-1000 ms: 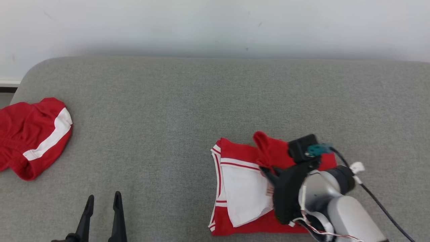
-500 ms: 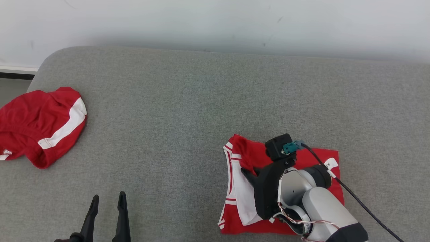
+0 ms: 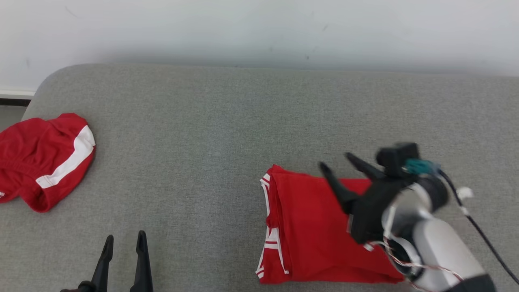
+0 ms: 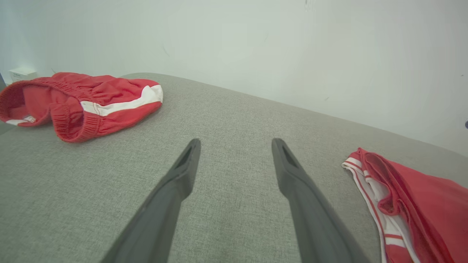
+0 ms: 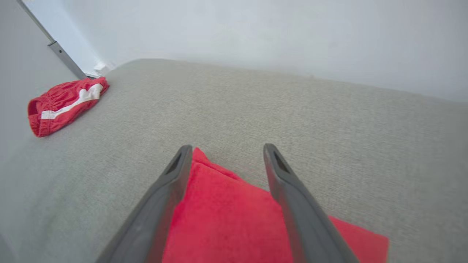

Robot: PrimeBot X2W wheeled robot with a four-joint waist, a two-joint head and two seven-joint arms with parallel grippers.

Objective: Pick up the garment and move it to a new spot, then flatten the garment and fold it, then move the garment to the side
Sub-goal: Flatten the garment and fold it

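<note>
Garment folded, right arm above, jaws spread

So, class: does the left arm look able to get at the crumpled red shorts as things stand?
Probably yes: the left tool stands open and empty, and only bare grey cushion lies between it and the shorts.

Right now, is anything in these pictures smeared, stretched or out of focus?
Head view: the right gripper and its forearm are smeared, the folded garment crisp. Left wrist view: the left gripper looms stretched by the wide lens. Right wrist view: only slightly soft.
</note>
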